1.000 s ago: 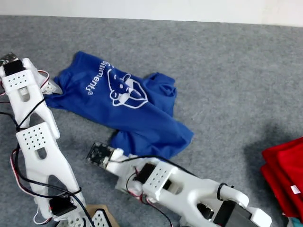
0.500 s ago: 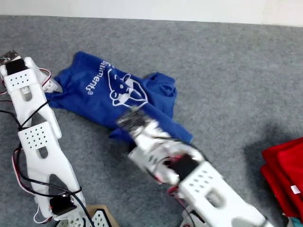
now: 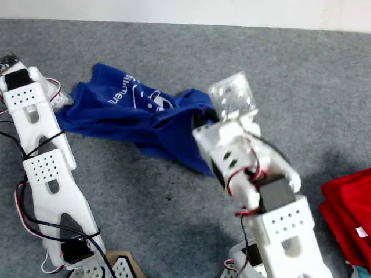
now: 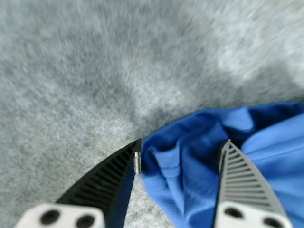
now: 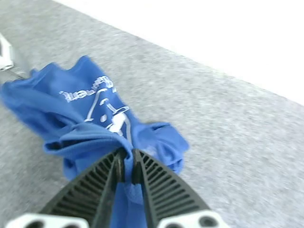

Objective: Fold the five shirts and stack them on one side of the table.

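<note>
A blue shirt (image 3: pixel 124 116) with a white print lies bunched on the grey table at the far left. My right gripper (image 3: pixel 200 120) is shut on a fold of it and holds that part raised above the table; in the right wrist view the cloth (image 5: pixel 85 114) hangs from the closed gripper (image 5: pixel 126 160). My left gripper (image 3: pixel 62 102) sits at the shirt's left end. It stands open (image 4: pixel 181 152), with the shirt's rumpled edge (image 4: pixel 190 166) lying between its fingers. A red shirt pile (image 3: pixel 348 211) rests at the table's right edge.
The table (image 3: pixel 290 87) is covered in grey carpet-like cloth, with a white wall along its far side. A cardboard piece (image 3: pixel 124 265) lies by the left arm's base. Something teal (image 3: pixel 363 272) peeks in at the bottom right corner.
My right arm swung up from the shirt's near edge toward the far middle, dragging the near hem with it, so the shirt is now bunched and partly lifted. The left arm stayed put.
</note>
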Available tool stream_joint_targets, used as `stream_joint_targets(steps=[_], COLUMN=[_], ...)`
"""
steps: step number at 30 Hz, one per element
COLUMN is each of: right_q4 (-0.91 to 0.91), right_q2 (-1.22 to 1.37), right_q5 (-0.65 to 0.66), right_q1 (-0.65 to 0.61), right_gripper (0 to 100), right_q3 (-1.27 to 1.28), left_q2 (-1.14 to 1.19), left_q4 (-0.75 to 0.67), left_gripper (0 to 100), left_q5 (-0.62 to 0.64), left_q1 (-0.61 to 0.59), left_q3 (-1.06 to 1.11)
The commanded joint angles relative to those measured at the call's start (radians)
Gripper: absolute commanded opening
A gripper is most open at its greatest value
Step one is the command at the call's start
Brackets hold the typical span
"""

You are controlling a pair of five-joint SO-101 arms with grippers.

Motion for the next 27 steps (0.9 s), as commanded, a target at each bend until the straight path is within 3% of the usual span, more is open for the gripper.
stream_joint_targets(steps=[1,9,17,27], right_q4=[0.061,0.030,-0.162,-0.165], right_q2=[0.145,0.283,0.371,0.516], right_q5=[-0.012,-0.014,-0.005,-0.012], right_q1=[0.067,0.111,0.231,0.328], right_gripper=[0.7,0.7,0.7,0.7], right_q3=[-0.213,-0.334,-0.355,-0.475], left_q2=[-0.013,-0.090,-0.122,-0.110], left_q4=[0.008,0.003,0.008,0.008], left_gripper=[27,27,27,27], left_q5=[0.012,0.109,0.109,0.109], left_q1=[-0.012,-0.056,-0.027,0.028], left_q3=[-0.130,-0.179,-0.179,-0.177])
